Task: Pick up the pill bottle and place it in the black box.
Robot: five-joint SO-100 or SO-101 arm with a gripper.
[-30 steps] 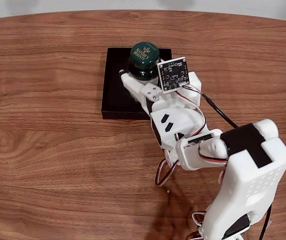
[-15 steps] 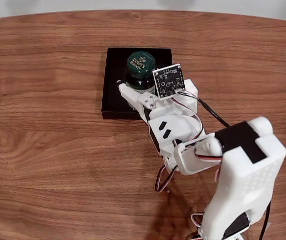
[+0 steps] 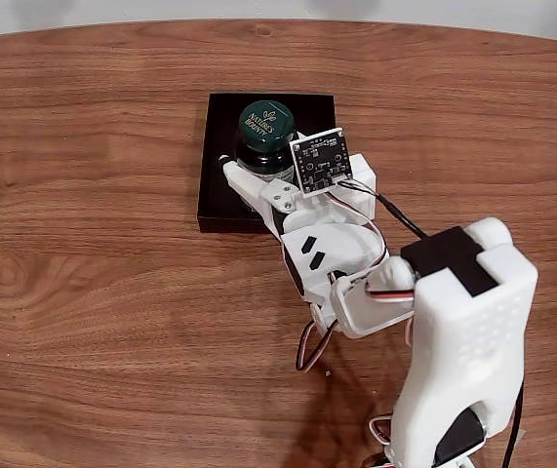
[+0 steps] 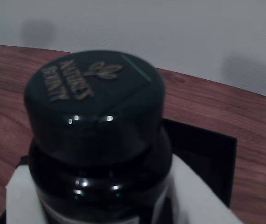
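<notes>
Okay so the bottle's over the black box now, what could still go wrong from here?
The gripper holds the pill bottle upright. It sits over the black box, but whether its base touches the floor is hidden; opening early could drop it. Retracting could catch the bottle.

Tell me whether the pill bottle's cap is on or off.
On. The dark green cap sits atop the pill bottle, which the gripper holds over the black box.
</notes>
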